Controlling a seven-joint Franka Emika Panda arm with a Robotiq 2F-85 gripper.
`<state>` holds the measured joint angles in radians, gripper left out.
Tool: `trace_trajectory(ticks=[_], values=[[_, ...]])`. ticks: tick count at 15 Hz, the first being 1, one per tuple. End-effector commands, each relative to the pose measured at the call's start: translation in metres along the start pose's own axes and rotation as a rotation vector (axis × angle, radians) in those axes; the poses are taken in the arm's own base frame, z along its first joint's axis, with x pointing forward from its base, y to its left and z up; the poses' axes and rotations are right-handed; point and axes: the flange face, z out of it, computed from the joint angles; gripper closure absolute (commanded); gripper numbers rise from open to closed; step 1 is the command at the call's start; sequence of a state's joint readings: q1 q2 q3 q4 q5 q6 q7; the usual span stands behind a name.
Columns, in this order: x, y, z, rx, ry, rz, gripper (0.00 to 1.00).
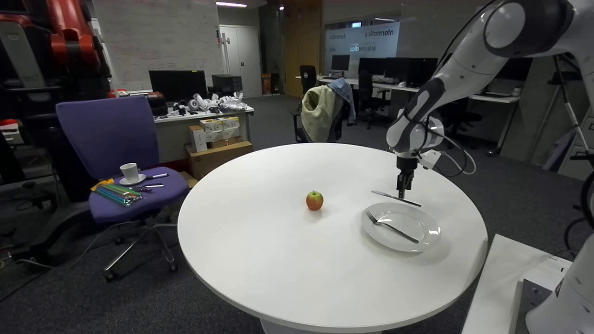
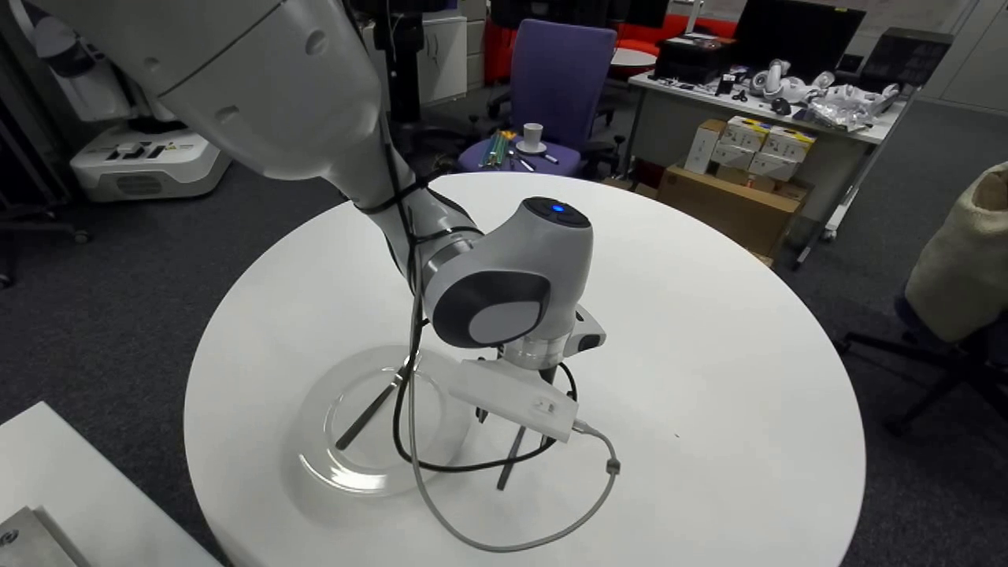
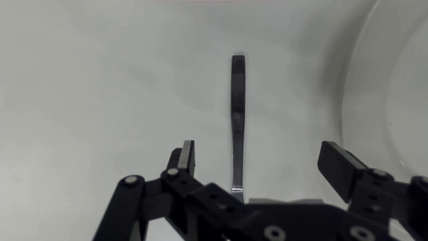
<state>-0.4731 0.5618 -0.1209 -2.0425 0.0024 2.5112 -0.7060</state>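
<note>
A metal knife lies on the white round table, upright in the wrist view. My gripper stands open above it, one finger on either side; the knife runs nearer the left finger. Nothing is held. In an exterior view the gripper points down over the knife. Beside it is a white plate with a fork lying across it; the plate's edge shows at the wrist view's right. My arm hides part of the knife in an exterior view.
A red-green apple sits near the table's middle. Loose cables hang from my wrist over the table. A purple chair holding a white cup and pens stands beyond the table edge.
</note>
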Motion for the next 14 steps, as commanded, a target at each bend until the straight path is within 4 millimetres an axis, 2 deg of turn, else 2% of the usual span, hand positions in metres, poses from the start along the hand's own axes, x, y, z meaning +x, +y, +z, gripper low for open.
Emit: trace_trajectory(ticks=[1, 14], values=[[-0.002, 0.010, 0.002, -0.005, 0.006, 0.019, 0.00], [0.004, 0.022, 0.007, -0.017, -0.002, 0.032, 0.00]])
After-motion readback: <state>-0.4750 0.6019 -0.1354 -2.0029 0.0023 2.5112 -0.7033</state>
